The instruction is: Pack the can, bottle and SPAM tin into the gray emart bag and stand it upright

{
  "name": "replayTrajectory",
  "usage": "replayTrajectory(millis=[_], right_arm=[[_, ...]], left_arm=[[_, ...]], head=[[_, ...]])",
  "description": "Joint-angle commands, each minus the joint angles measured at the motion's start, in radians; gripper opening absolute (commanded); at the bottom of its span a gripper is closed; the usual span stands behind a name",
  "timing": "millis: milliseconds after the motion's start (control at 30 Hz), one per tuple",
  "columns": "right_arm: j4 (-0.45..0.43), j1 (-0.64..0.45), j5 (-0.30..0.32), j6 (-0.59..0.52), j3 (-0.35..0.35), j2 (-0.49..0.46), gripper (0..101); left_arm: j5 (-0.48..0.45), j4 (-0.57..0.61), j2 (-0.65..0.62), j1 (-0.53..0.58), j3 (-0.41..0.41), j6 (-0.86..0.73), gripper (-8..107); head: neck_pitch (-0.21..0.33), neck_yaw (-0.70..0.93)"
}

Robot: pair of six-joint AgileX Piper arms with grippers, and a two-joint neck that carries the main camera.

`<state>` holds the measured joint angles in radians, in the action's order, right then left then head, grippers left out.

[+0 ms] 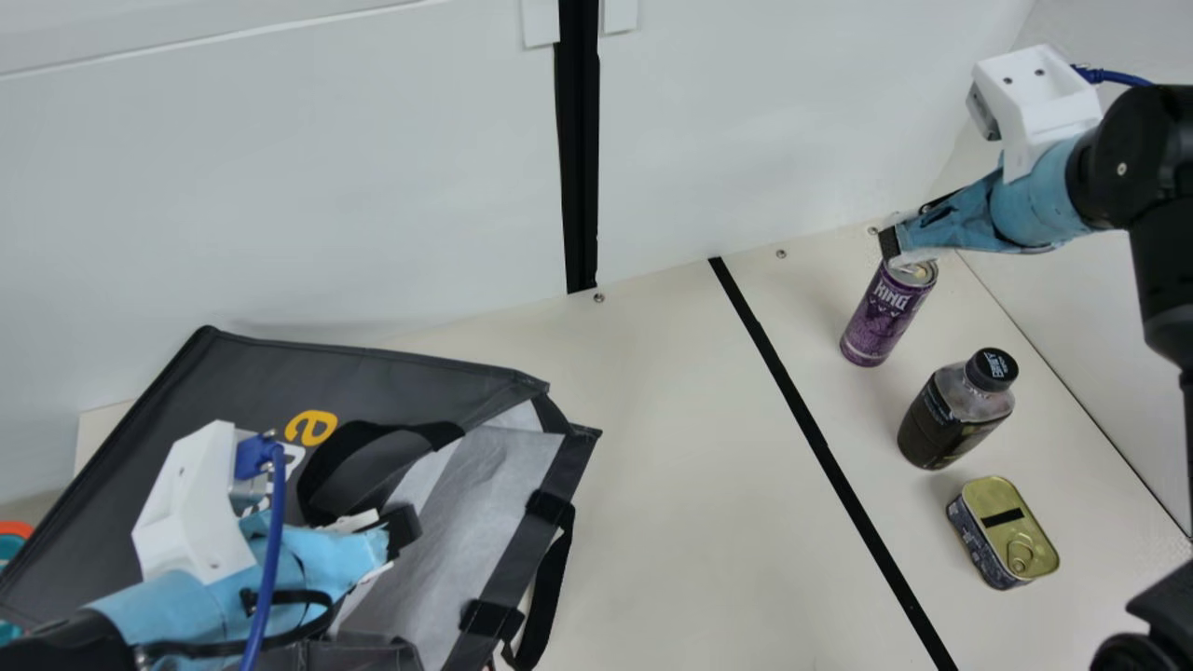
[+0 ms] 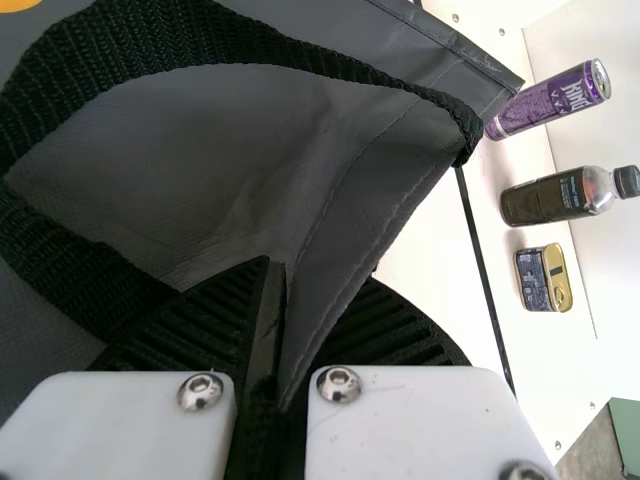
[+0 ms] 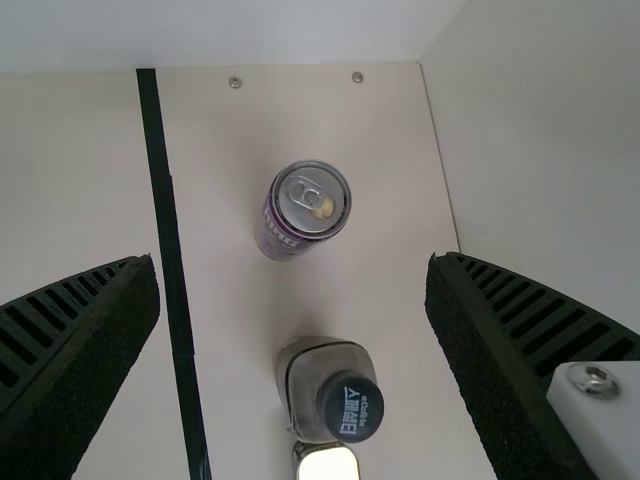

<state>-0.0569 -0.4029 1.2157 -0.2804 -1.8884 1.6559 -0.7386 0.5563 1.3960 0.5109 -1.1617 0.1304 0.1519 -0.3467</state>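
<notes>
A gray emart bag (image 1: 401, 373) is seen on its side on the table (image 1: 671, 419), its mouth parted and pale lining exposed; a fold of its fabric is clenched by the left end effector (image 1: 403, 531). Beyond a black stripe (image 1: 802, 410), a purple can (image 1: 884, 317), a black-capped bottle (image 1: 946, 419), dark below clear shoulders, and a gold-lidded SPAM tin (image 1: 993, 503) are lined up upright. Above the can, the right end effector (image 1: 890, 244) is spread wide, released.

Left arm (image 1: 210, 596) low, jaws closed, right arm (image 1: 1123, 168) bent, jaws wide apart
</notes>
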Motion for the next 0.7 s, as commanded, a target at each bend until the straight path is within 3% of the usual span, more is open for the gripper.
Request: replayTrajectory(millis=[0, 667], right_arm=[[-0.001, 0.001, -0.003, -0.003, -0.003, 0.016, 95], [0.016, -0.023, -0.029, -0.037, -0.056, 0.165, 95]], left_arm=[[0.0, 0.0, 0.0, 0.0, 0.0, 0.0, -8], [0.0, 0.0, 0.0, 0.0, 0.0, 0.0, -8]], head=[[0.023, -0.002], [0.023, -0.002]])
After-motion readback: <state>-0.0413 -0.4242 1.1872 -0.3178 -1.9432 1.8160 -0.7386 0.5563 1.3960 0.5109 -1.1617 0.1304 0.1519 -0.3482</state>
